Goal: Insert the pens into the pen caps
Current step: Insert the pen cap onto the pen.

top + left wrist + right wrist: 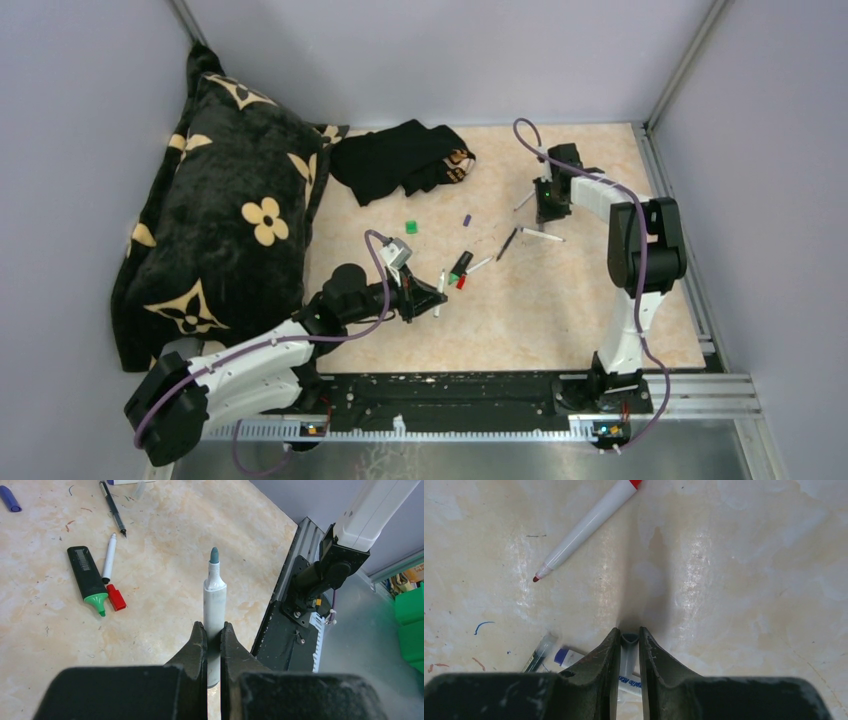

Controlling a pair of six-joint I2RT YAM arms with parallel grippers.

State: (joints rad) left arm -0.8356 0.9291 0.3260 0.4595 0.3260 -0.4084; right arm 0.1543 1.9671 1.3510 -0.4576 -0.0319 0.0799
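Closest to you, the left gripper [214,632] is clamped tight on the lower barrel of a white marker [214,590], whose teal tip points out beyond the fingertips, free. That barrel looks like light, stiff, smooth plastic, likely to swivel in so narrow a pinch, so push straight along its axis. Your right gripper [628,636] stands narrow astride a small grey cap, low over the table [734,580]; you cannot tell whether it pinches. A red-tipped pen [584,527] lies just beyond. The green cap [411,227] and purple cap [467,219] sit loose mid-table. Tiny and light, they will probably skid, so take them across the sides, mouth clear.
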